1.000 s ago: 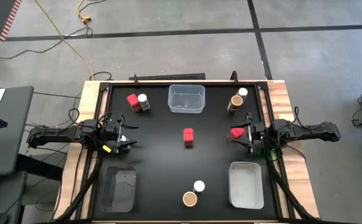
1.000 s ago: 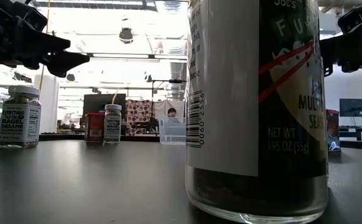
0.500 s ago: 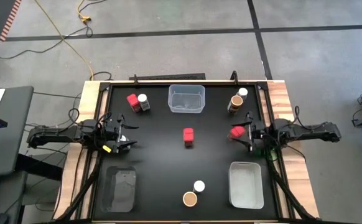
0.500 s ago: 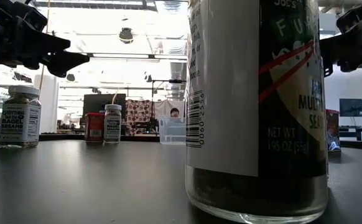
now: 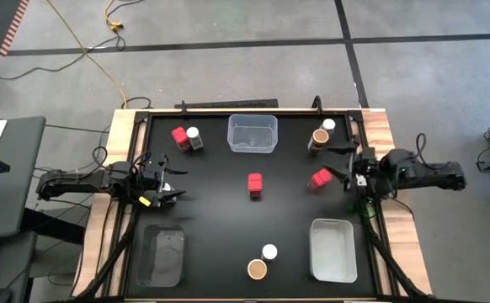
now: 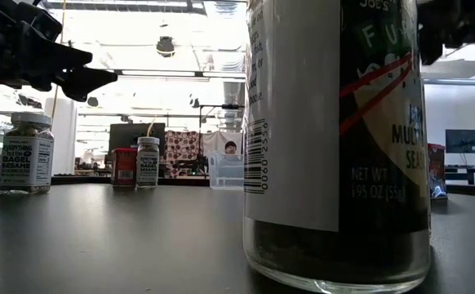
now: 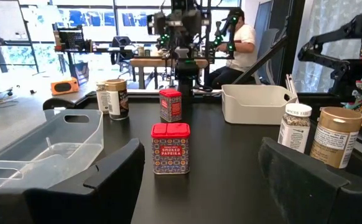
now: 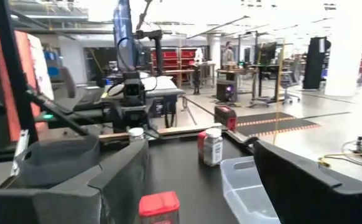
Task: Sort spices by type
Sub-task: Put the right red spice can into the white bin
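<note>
Just ahead of our open right pincer (image 5: 348,173) stands a red spice tin (image 5: 321,178), nothing between. Our left pincer (image 5: 171,183), open and empty, faces the paprika tin (image 5: 255,185); the clear bin (image 5: 252,135) beyond holds nothing.

Left gripper (image 5: 171,184) raised at left table edge, right gripper (image 5: 343,171) at right edge, both jaws apart, empty.

Two dark arms, black cabling
</note>
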`<state>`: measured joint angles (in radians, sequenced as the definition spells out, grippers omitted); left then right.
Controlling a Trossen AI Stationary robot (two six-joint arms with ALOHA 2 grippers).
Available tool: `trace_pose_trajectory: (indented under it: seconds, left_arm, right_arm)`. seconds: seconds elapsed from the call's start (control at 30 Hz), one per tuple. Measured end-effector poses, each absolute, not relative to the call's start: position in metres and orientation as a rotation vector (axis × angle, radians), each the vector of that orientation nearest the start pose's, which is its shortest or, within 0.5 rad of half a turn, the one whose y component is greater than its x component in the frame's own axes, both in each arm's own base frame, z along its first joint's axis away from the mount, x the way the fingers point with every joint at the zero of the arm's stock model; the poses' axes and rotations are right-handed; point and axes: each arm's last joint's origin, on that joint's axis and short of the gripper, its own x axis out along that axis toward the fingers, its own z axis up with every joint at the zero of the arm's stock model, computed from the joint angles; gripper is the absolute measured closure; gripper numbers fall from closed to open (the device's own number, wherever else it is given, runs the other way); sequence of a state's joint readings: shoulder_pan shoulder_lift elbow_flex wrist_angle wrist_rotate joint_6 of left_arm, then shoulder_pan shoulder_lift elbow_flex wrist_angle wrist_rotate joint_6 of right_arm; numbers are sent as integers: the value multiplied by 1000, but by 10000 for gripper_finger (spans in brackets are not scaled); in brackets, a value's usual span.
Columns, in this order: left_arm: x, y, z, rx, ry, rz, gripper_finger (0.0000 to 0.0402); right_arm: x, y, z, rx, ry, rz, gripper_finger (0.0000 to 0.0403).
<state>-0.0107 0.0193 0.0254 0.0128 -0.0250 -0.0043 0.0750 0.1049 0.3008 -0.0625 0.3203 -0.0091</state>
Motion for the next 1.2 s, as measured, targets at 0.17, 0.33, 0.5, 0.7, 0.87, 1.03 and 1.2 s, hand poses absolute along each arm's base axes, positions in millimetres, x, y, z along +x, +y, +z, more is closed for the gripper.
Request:
trace_pose_trajectory:
  seconds: [0.17, 0.33, 0.5, 0.7, 0.87, 1.03, 1.2]
  left_arm:
    - [97, 0, 172, -4, -19, 14, 98]
    - [97, 0, 172, -5, -19, 14, 98]
    - [97, 0, 172, -5, -19, 14, 98]
    - [97, 0, 172, -4, -19, 14, 98]
    - [97, 0, 172, -4, -19, 14, 98]
    - [97, 0, 172, -4, -19, 14, 98]
    - [97, 0, 172, -5, -19, 14, 98]
  right_arm:
    - [87, -3, 278, 1, -57, -268, 89]
    - [98, -4, 304, -18, 78, -288, 92]
    - [105, -7, 336, -11, 230, -326, 92]
    - [107, -11, 358, -70, 555, -358, 92]
    - [114, -11, 355, -168, 765, -318, 92]
    - [121, -9, 337, -248, 1011, -231, 92]
    - [131, -8, 321, -249, 1131, -170, 92]
